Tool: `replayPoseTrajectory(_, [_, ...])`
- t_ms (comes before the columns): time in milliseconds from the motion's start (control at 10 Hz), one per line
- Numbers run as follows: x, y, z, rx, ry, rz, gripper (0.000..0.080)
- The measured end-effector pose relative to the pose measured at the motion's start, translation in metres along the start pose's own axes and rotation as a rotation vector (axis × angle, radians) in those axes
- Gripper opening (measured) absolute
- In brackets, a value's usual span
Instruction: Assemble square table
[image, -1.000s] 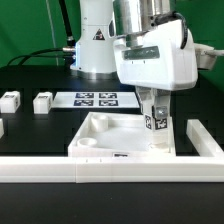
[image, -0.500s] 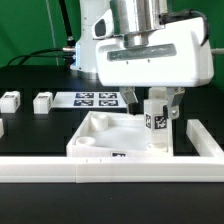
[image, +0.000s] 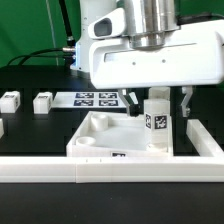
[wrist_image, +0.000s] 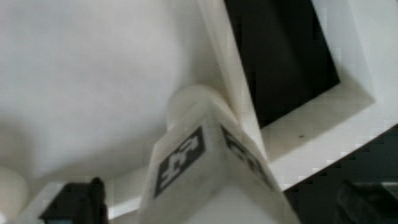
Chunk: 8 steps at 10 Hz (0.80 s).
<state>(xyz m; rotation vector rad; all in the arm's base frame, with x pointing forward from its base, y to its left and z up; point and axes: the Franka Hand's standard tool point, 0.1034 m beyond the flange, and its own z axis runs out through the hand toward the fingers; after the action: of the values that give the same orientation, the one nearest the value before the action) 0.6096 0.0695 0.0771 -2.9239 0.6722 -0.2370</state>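
Observation:
The square table's white slab (image: 105, 135) lies on the black table against the front wall. One white tagged leg (image: 157, 122) stands upright in its corner socket at the exterior view's right. My gripper (image: 157, 100) hangs straight over that leg, open, with a dark finger (image: 128, 98) on each side and a gap to the leg. In the wrist view the leg (wrist_image: 205, 150) rises between the dark fingertips (wrist_image: 71, 200), with the slab (wrist_image: 89, 80) behind it. Two more legs (image: 10, 100) (image: 42, 101) lie at the exterior view's left.
The marker board (image: 97, 99) lies behind the slab. The long white border wall (image: 110, 168) runs along the front and turns back at the exterior view's right (image: 205, 140). The robot base (image: 95, 45) stands at the back. Another white part (image: 1, 128) shows at the left edge.
The hand has turned about the upright leg. Its fingers, earlier close at the leg, now stand apart from it.

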Motion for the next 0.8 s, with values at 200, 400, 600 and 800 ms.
replayPoseTrajectory(200, [-0.0045, -0.0037, 0.0013, -0.01, -0.001, -0.145, 0.0649])
replayPoseTrajectory(400, [-0.0042, -0.003, 0.0014, -0.014, -0.001, -0.285, 0.0649])
replayPoseTrajectory(600, [-0.0003, 0.003, 0.0009, -0.015, 0.0, -0.397, 0.0649])
replayPoseTrajectory(800, [0.0014, 0.0056, 0.0008, -0.018, -0.001, -0.544, 0.0649])
